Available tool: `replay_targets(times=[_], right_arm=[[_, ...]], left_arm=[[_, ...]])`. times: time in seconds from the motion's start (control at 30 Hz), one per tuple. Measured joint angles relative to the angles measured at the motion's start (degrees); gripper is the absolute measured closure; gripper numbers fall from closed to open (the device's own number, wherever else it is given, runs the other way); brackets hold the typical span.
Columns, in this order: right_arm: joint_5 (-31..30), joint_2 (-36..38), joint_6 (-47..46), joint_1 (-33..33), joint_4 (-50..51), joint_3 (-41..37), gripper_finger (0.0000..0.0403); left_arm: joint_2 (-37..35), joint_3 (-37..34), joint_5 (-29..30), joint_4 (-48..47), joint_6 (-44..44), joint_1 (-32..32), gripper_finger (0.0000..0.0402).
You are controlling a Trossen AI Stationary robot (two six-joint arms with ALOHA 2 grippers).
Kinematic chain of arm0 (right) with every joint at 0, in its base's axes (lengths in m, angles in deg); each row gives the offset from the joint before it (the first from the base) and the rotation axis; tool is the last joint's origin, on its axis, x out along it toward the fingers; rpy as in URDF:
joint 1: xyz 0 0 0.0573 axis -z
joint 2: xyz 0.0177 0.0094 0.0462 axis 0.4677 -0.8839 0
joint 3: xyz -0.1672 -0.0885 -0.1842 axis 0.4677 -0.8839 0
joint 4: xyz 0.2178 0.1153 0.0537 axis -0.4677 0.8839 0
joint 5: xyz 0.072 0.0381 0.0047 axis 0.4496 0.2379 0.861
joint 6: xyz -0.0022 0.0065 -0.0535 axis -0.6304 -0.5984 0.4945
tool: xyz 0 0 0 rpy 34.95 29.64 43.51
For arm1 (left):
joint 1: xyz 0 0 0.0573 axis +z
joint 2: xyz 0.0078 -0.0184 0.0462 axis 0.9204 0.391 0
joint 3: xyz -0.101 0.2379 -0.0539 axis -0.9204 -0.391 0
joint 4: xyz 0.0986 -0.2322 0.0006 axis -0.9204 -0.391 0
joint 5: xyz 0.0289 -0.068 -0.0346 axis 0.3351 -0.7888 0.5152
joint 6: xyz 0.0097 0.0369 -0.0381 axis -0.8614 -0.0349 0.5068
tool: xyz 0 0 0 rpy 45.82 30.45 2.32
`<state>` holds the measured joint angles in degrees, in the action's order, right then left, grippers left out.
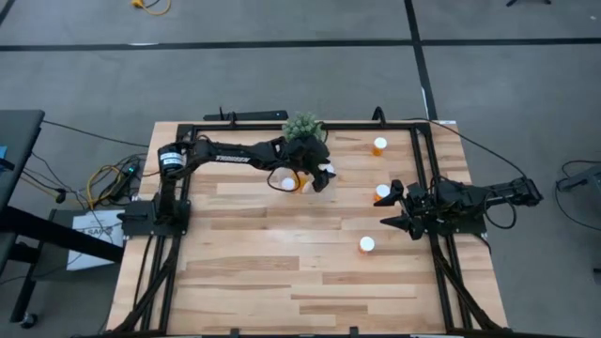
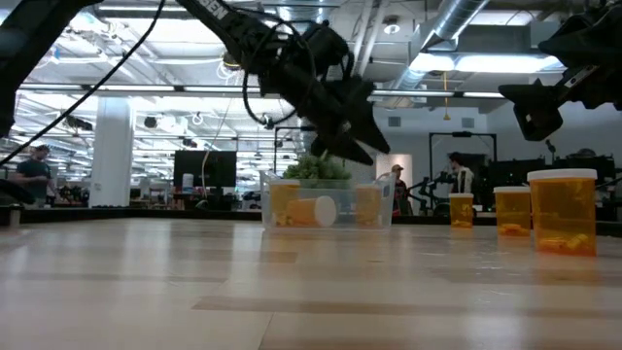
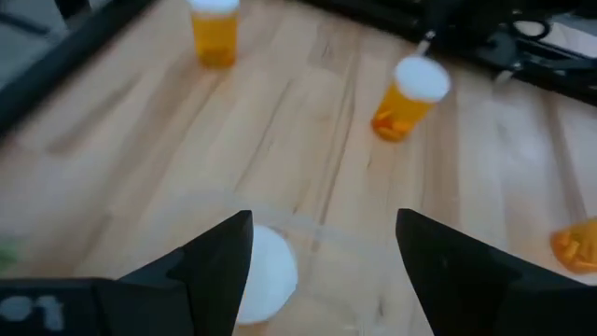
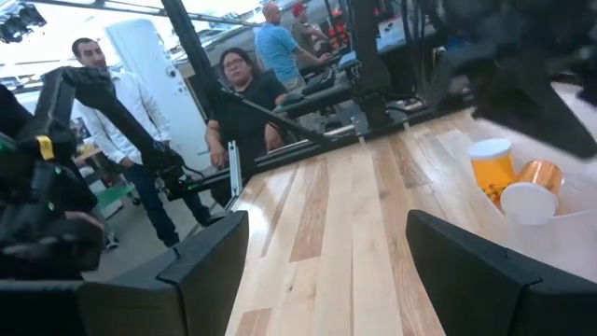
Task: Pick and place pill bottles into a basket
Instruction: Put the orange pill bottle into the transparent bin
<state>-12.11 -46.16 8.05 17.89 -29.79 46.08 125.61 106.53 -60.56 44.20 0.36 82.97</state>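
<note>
Near the high view's centre, our left claw (image 1: 322,176) hangs partly open and empty over the basket (image 2: 326,209), which holds bottles. We judge a drop finished; next, fetch a bottle (image 1: 366,244) lower right. Right claw (image 1: 402,208) waits open.

The left gripper (image 3: 322,266) hangs with its two dark fingers (image 3: 219,261) spread partway above the wooden surface (image 3: 121,159), a white bottle cap (image 3: 269,280) showing just beside one of them. Farther off stand two orange pill bottles (image 3: 214,30) (image 3: 409,95), well apart, and part of another orange bottle (image 3: 576,245) shows at the edge.
</note>
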Motion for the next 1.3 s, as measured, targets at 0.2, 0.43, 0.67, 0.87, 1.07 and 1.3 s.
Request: replay_targets(times=[0.2,0.43,0.67,0.87,1.07,1.3], right_arm=[[0.00,0.02,0.00,0.00,0.00,-0.02,0.0117],[0.01,0.02,-0.02,0.02,0.00,0.00,0.0117],[-0.02,0.00,0.00,0.00,0.00,0.00,0.0117],[0.00,0.00,-0.02,0.00,0.00,0.00,0.0117],[0.00,0.02,0.00,0.02,0.00,0.00,0.0117],[0.00,0.01,0.00,0.00,0.00,0.00,0.0117]], left_arm=[[-7.99,0.09,1.62,-3.87,-6.42,-0.21,0.0148],[-18.42,-0.26,5.11,-12.59,-12.53,-0.15,0.0148],[-30.34,-8.51,7.47,-14.75,-12.67,-0.59,0.0148],[-42.60,-18.93,10.31,-15.90,-11.25,-2.60,0.0148],[-54.86,-28.49,11.43,-16.54,-6.98,-5.12,0.0148],[-66.46,-35.21,14.51,-19.17,-4.25,-9.90,0.0148]])
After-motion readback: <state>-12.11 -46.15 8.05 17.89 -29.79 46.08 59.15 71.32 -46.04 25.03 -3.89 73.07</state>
